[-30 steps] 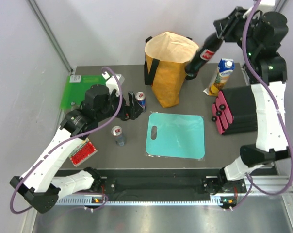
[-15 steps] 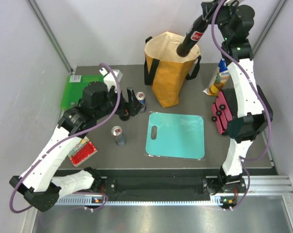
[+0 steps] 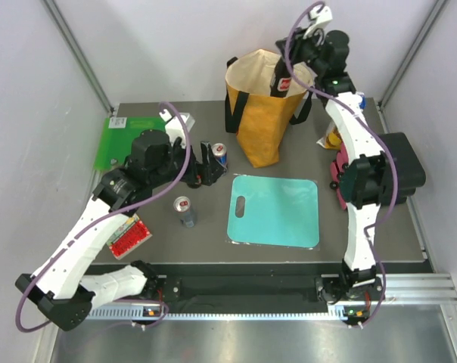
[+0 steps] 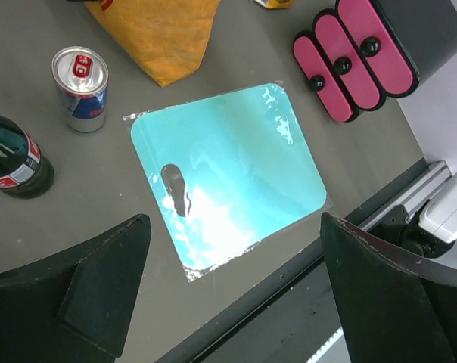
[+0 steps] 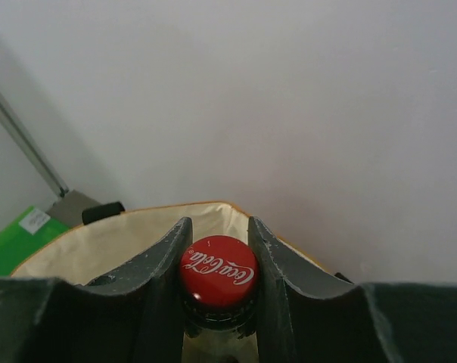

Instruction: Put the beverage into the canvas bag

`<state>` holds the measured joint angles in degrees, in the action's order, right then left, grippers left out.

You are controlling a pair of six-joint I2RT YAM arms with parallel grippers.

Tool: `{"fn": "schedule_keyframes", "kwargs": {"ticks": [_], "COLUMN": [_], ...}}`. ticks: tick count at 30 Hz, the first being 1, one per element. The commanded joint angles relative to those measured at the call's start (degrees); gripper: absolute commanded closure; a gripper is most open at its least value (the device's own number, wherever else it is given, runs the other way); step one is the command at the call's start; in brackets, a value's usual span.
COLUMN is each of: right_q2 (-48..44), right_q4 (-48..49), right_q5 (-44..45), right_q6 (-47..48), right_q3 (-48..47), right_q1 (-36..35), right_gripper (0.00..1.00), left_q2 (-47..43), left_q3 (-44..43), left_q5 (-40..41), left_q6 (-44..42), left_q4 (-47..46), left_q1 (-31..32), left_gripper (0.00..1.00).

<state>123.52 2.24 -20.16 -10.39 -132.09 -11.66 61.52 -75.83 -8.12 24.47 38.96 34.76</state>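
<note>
**Cola bottle held at the bag mouth, top centre of the desk**

Dark grey desk [image 3: 206, 238], plain white walls behind and at the sides, metal frame posts [image 3: 76, 57] running up at the back. Canvas bag [image 3: 260, 128] stands upright at top centre, mouth open, cream lining showing. Right hand [image 5: 217, 240] is clamped on the neck of a cola bottle [image 5: 217, 274] (red cap up) right at the bag's mouth; can't tell how deep the bottle sits.

Left hand [image 4: 234, 221] is spread wide, gripping nothing, left of centre.

- Teal mat [image 3: 274, 210] lies flat in the middle.
- Red Bull can [image 3: 219, 156] is just left of the bag.
- Second can [image 3: 184, 210] is lower left.
- Another cola bottle [image 4: 13, 162] is near the Red Bull can.
- Green board [image 3: 130, 140] is upper left, red packet [image 3: 129, 236] below it.
- Black case with pink drawers [image 3: 395, 162] is at right.
- Right arm crosses a carton [image 3: 331, 141], mostly hiding it.
</note>
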Motion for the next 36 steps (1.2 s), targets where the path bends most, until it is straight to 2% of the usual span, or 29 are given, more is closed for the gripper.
{"fn": "schedule_keyframes", "kwargs": {"ticks": [1,3,9,13,22,29,36], "right_q2": [-3.6,-3.0,3.3,5.7,8.5,9.9,9.5], "right_q4": [14.2,14.5,18.3,25.2,26.3,27.9,32.0], "right_q5": [-4.7,-4.6,-5.5,-5.7,-3.8,-3.0,-4.0], "right_q6": [9.4,12.7,11.0,10.8,15.4,14.9,13.9], "right_q3": [-2.0,-0.9,-3.4,-2.2,-3.7,-3.5,6.5], "right_q1": [-5.3,-6.8,-7.0,-7.3,-7.5,-7.2,-7.4], "right_gripper": [1.00,1.00,1.00,1.00,1.00,1.00,1.00], "left_q2": [-1.2,-0.6,0.3,-0.4,0.4,-0.3,-0.7], "left_q3": [0.0,-0.2,-0.6,-1.0,-2.5,-1.7,-1.1], "left_q5": [-0.2,-0.3,2.3,4.3,5.3,5.8,6.9], "left_q6": [-1.6,-2.2,-2.8,-4.0,-5.7,-5.4,-5.3], "left_q4": [-3.5,-3.4,-1.4,-2.2,-2.0,-1.9,-1.7], "left_q1": [0.1,0.0,0.1,0.1,0.1,0.1,0.1], "left_gripper": [0.02,0.02,0.03,0.03,0.03,0.03,0.03]}}
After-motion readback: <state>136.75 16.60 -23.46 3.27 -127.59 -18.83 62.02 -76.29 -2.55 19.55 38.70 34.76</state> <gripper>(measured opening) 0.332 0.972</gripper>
